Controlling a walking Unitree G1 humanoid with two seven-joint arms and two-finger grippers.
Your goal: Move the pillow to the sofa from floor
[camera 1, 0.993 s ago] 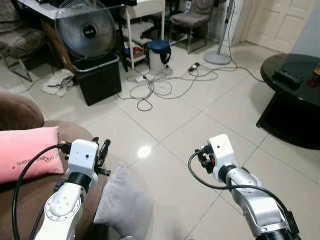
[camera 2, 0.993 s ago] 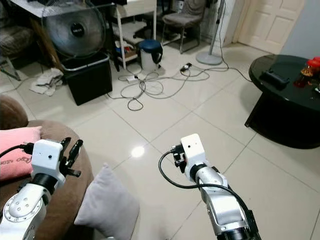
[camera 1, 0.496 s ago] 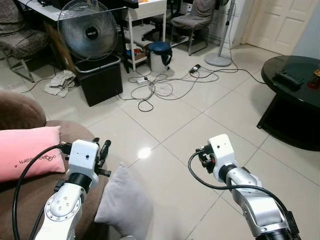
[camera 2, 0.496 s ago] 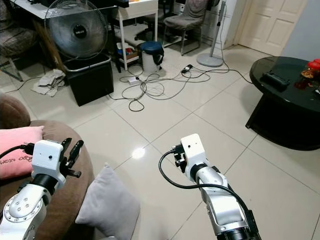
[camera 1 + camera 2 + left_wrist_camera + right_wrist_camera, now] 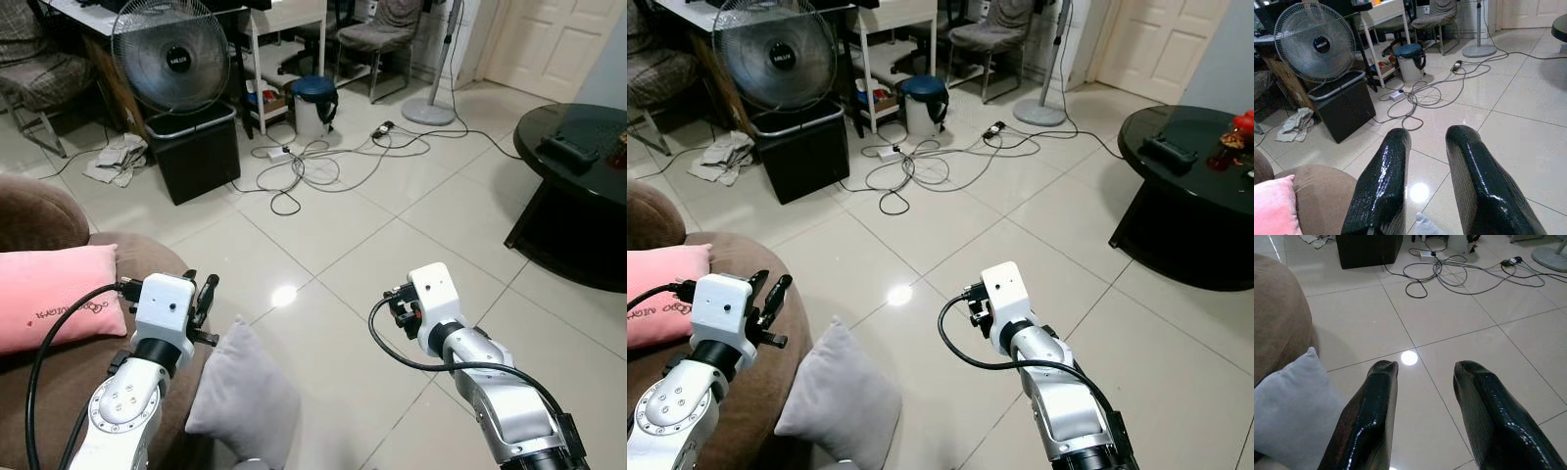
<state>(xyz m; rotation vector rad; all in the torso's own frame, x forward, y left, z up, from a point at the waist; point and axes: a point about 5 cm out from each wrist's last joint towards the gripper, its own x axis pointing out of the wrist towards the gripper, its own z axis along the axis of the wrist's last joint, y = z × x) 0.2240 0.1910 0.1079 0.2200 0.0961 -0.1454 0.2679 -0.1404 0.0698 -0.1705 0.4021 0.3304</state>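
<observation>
A grey pillow [image 5: 245, 397] stands on the tiled floor, leaning against the brown sofa [image 5: 147, 259] at my lower left. It also shows at the sofa's foot in the right wrist view as the grey pillow [image 5: 1293, 401]. A pink pillow [image 5: 54, 299] lies on the sofa seat. My left gripper [image 5: 200, 281] is open and holds nothing, hovering over the sofa's edge just above the grey pillow's top corner. My right gripper [image 5: 400, 309] is open and holds nothing too, held above the floor well to the pillow's right.
A round fan [image 5: 167, 49] sits on a black bin [image 5: 196, 147] at the back left, with tangled cables [image 5: 313, 166] on the floor beyond. A black round table [image 5: 578, 186] stands at the right. Bare tiles lie between the arms.
The camera has shifted a little. Both arms and the grey pillow keep their places.
</observation>
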